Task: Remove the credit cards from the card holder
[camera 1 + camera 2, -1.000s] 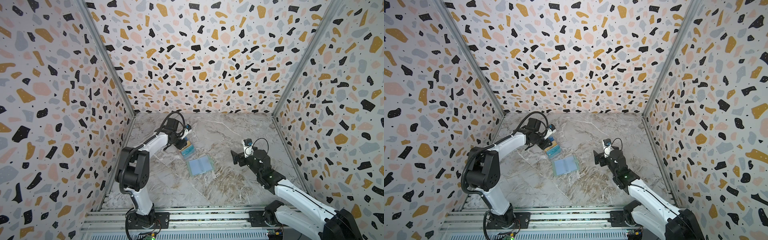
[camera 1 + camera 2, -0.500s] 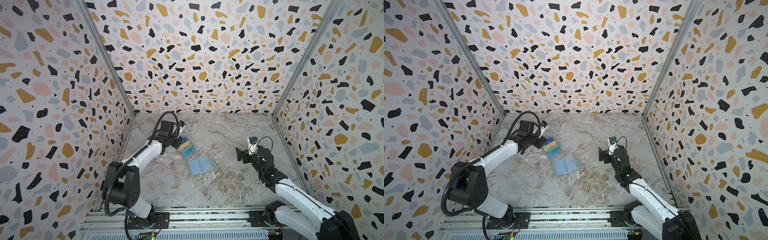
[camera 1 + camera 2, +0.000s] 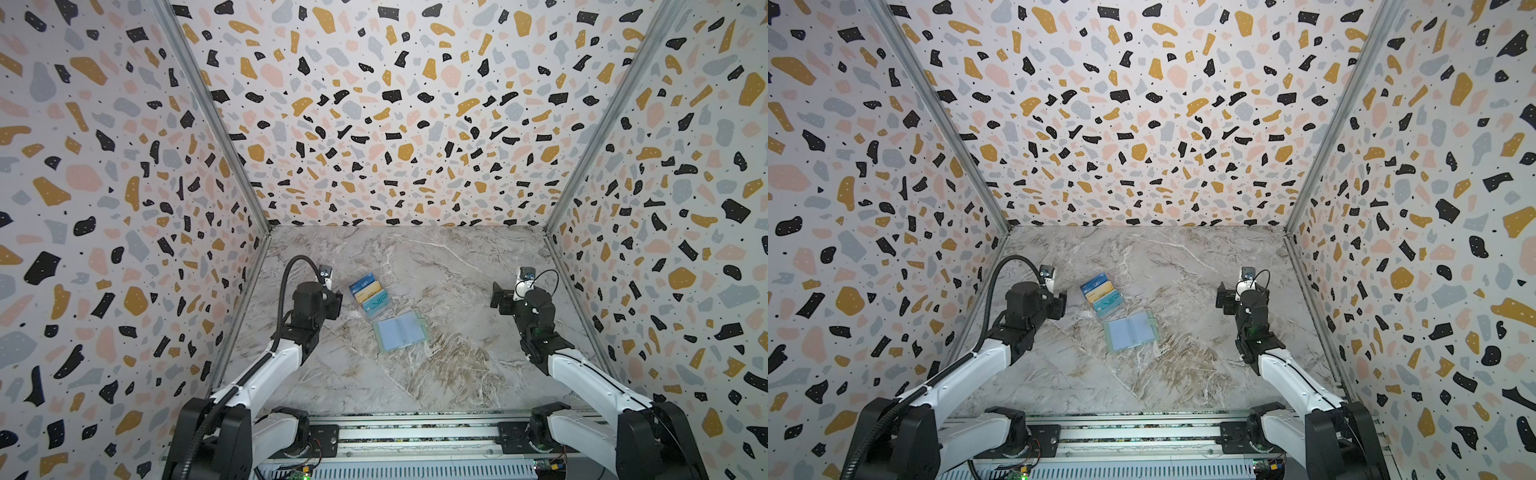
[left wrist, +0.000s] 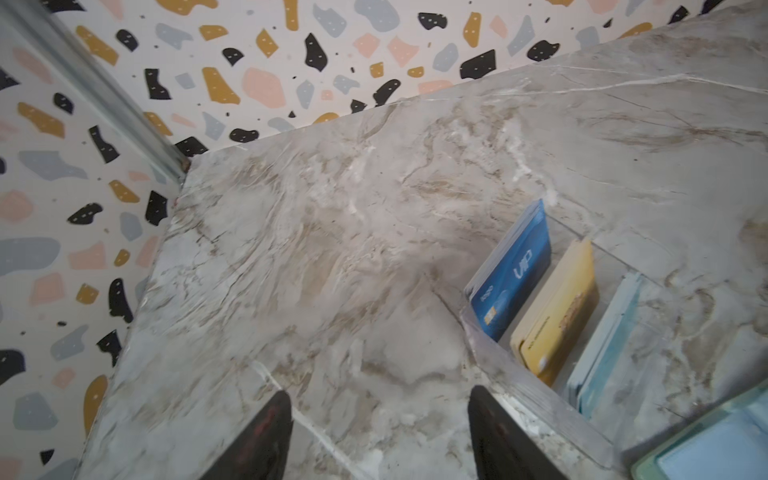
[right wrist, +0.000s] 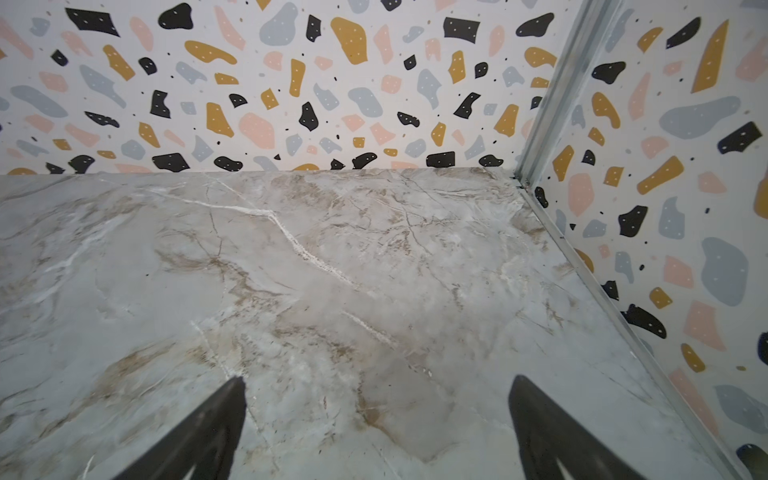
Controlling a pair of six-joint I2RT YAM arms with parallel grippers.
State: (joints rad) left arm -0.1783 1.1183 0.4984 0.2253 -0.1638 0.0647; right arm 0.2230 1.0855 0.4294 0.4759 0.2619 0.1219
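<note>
Left of centre on the table (image 3: 415,374), you had the cards (image 3: 371,294) leaning in the clear stand (image 4: 536,411), a stack per tier, so each front face showed. Beside it the holder (image 3: 400,331) lay open, sleeves apparently empty. Your left hand (image 4: 380,397) hung spread and empty near the stand. Your right hand (image 5: 378,379) was spread, empty, well apart.
</note>
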